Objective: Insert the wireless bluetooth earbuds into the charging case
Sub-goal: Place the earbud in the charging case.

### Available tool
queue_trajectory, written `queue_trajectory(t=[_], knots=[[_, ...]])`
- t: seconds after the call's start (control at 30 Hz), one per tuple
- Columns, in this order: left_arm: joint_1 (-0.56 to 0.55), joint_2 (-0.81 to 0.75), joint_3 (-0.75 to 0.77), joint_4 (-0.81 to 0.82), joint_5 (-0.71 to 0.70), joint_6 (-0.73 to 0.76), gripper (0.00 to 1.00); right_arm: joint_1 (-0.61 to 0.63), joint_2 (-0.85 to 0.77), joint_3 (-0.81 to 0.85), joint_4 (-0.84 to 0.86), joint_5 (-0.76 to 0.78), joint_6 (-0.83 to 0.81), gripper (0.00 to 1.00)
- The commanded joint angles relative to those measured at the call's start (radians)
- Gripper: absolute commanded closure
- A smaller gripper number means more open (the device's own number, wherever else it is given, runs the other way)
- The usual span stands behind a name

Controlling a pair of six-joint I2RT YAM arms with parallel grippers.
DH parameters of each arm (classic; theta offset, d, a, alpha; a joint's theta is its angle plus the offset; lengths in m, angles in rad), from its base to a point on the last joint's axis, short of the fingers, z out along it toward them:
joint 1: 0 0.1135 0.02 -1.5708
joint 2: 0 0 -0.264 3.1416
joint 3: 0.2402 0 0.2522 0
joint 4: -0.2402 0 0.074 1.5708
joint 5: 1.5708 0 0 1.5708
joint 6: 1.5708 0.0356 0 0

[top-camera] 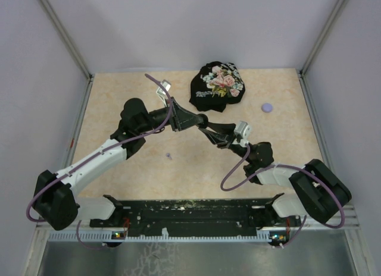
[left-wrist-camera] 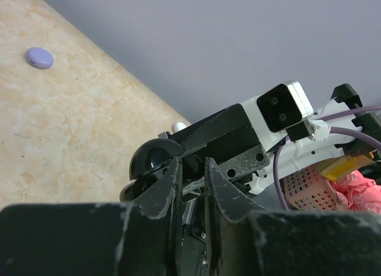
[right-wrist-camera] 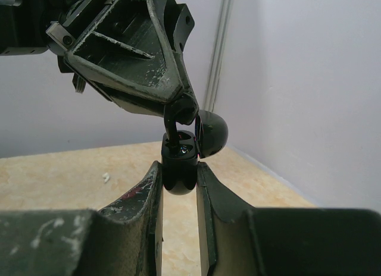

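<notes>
**Both grippers meeting at the black case, mid-table**

Right gripper (right-wrist-camera: 178, 169) is clamping the lower half of the black case (right-wrist-camera: 178, 181) between its two fingers; the case is appearing raised above the table (top-camera: 113, 103). The case's domed lid (right-wrist-camera: 212, 133) is standing open, tipped up toward the right in the right wrist view.

Left gripper (right-wrist-camera: 178, 112) is meeting the case from above. Its fingers (left-wrist-camera: 169, 187) are sitting nearly together with only a thin slit between them; they are pinching what looks like a black earbud (right-wrist-camera: 171, 132). The earbud's stem is reaching down into the case's open top; how deep it is sitting cannot be told. In the left wrist view the lid's glossy dome is showing just beyond the left fingertips.

Outward from the case:
- a lavender earbud (top-camera: 169, 156) is lying on the table to the case's left and nearer the arm bases, well apart from it;
- a lavender puck (top-camera: 266, 107) is resting to the case's right, well apart;
- the floral cloth (top-camera: 217, 85) is lying bunched beyond the case, toward the far wall.
</notes>
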Motion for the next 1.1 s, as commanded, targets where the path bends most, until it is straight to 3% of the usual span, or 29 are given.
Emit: queue_trajectory(t=[0.0, 1.07], knots=[[-0.009, -0.005, -0.007, -0.01, -0.02, 0.024, 0.87, 0.007, -0.03, 0.021, 0.168, 0.002, 0.001, 1.0], [-0.01, -0.037, 0.06, -0.246, -0.12, 0.124, 0.86, 0.008, -0.043, 0.019, 0.168, -0.007, 0.009, 1.0]])
